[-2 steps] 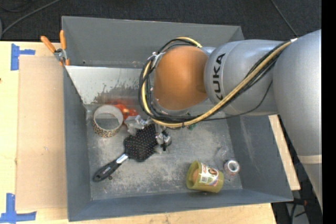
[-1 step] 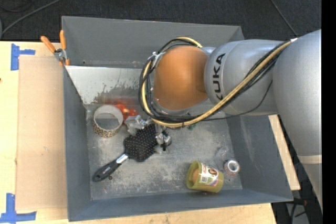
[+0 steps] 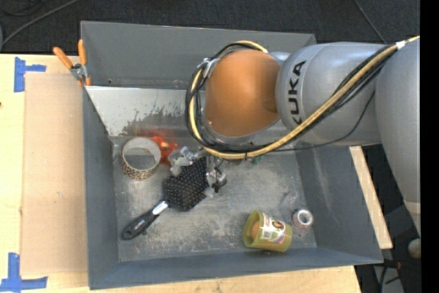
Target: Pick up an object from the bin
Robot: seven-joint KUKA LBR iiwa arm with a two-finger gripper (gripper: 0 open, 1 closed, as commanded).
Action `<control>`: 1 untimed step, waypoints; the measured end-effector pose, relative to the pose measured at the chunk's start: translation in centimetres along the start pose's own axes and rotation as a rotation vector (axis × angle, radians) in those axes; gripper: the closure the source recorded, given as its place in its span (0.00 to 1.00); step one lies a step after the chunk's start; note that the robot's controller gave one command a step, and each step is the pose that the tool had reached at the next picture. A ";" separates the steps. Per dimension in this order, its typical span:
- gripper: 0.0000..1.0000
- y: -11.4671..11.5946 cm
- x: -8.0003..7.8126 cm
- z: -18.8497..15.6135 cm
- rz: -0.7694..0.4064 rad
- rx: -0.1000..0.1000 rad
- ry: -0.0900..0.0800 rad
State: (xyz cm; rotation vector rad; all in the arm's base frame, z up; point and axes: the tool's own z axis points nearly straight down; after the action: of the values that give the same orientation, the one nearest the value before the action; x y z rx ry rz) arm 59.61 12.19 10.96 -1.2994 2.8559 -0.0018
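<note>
A: On the left lies a tape ring [image 3: 140, 160]. Next is a black brush [image 3: 180, 192] mid-floor, and the gripper [image 3: 200, 171] sits at its bristle head.

B: How far it is open cannot be told, nor any hold. It should probably take the head squarely, clear of the ring; the long handle may tip it.

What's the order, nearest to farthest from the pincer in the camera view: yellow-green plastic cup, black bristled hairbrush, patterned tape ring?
1. Black bristled hairbrush, its head right at the pincer, mid-bin.
2. Patterned tape ring, toward the view's left.
3. Yellow-green plastic cup, on its side, lower right.
</note>
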 end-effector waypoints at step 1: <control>1.00 0.0 0.0 -5.0 0.002 -0.001 0.000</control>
State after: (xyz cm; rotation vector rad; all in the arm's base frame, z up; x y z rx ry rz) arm 59.60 12.22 15.97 -1.2960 2.8574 -0.0008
